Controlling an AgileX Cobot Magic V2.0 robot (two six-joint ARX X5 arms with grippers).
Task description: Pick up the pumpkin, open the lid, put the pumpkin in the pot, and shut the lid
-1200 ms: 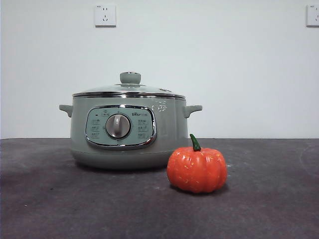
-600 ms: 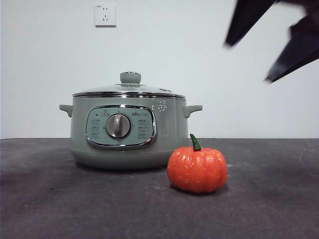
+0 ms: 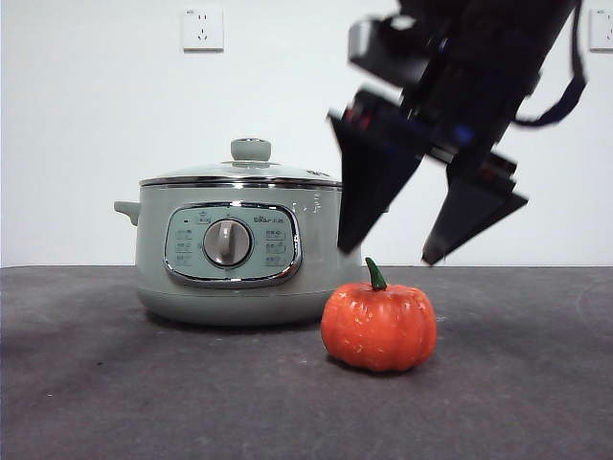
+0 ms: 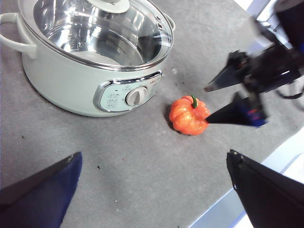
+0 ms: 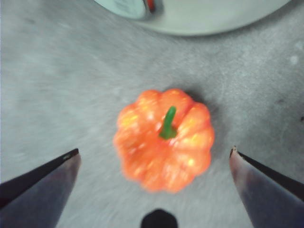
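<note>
While the right gripper [image 3: 388,251] hovers spread, the pumpkin [image 3: 378,327] sits below its jaws.

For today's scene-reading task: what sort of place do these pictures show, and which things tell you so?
Probably a robot test bench, not a kitchen: a squat sage-green electric cooker and a small orange toy pumpkin on a bare dark grey table, against a plain white wall with a socket.

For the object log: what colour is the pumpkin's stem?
Green, a curved stem on the speckled orange pumpkin. The front view shows it best.
</note>
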